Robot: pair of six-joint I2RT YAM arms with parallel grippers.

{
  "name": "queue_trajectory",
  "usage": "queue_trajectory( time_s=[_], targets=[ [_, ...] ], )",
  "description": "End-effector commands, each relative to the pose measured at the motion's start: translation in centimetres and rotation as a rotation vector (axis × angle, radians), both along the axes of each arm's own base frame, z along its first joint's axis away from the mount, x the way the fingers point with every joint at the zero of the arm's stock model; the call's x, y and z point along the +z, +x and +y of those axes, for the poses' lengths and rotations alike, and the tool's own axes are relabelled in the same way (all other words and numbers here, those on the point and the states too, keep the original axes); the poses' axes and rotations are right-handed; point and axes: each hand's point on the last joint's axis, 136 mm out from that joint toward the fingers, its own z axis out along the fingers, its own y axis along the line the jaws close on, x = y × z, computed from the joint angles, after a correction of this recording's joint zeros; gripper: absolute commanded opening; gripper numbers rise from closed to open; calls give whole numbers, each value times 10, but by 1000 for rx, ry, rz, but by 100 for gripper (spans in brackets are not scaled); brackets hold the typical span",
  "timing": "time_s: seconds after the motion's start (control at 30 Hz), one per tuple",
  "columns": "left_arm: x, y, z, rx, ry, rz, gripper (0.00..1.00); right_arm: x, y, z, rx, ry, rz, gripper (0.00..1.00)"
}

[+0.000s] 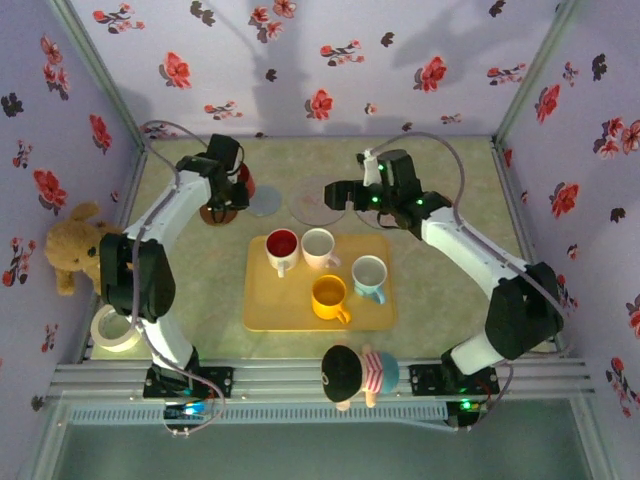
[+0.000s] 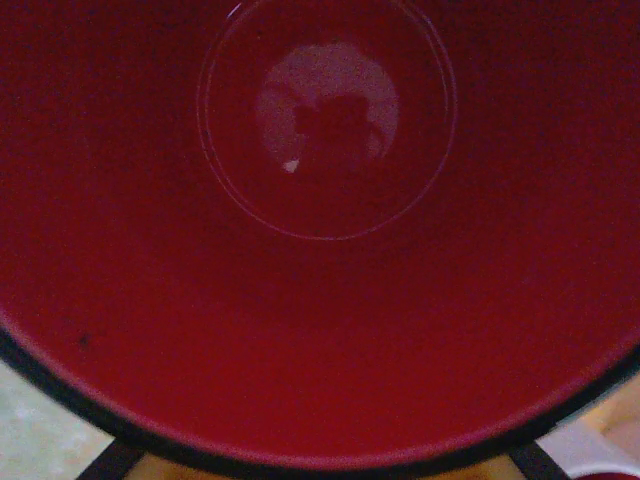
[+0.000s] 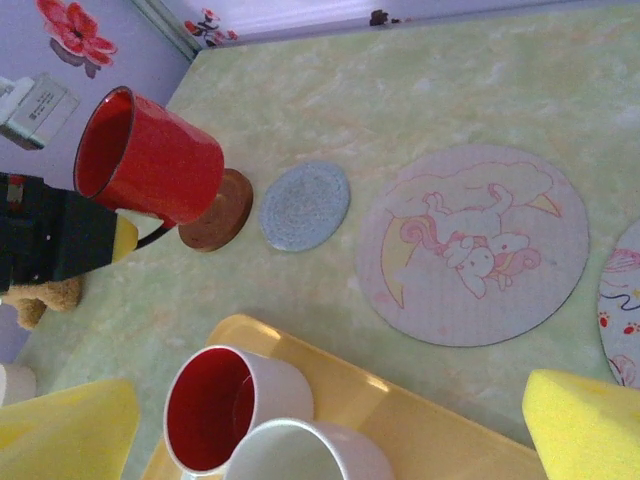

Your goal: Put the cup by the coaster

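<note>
The cup point(image 3: 150, 155) is up off the surface point(image 3: 420, 90): red, glossy, tilted, mouth leaning away and base hanging at the edge of the brown coaster point(image 3: 215, 210). Touching it or just clear? I can't tell from here. The left pincer point(image 1: 230, 192) is clenched on the cup, grasping it on the side where the thin dark handle point(image 3: 155, 235) loops out. The left wrist view looks straight into the red bowl, and it's empty, so nothing to spill.

How will it handle? It looks rigid, hard-walled and fairly light with nothing in it. That shiny skin reads as slick, so a hold on the bare wall could slide. The handle side or the rim is the sensible place to grip, and that's where the hold is. If it's glazed or enamelled, a hard landing could chip it. My call: it wants levelling, then a soft touchdown on the bare surface beside the coaster, not on top.

A grey coaster point(image 3: 305, 205) lies just beside the brown one, so the free spot is tight on that side. Further along sits the big unicorn mat point(image 3: 470, 245). Nearer, the yellow tray point(image 3: 430, 425) carries the other cups point(image 3: 215, 410). The right pincer point(image 1: 338, 194) is released, jaws wide, hanging over the mats and holding nothing.
</note>
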Motion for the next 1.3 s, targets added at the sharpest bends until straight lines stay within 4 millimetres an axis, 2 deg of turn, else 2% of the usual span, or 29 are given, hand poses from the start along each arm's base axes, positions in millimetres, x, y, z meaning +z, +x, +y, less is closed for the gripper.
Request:
queue_trajectory(
  time_s=[0.0,0.33,0.7,1.27],
  targets=[
    [14,29,9,0,-3,-98,0,16,9,12,17,39,-25,100],
    [-21,37,34,56,30,-45,0,7,20,30,75,52,8,100],
    [-44,37,59,98,87,-11,0,5,24,48,122,114,31,100],
    [-71,36,77,158,69,-9,0,2,18,64,162,93,39,100]
  ],
)
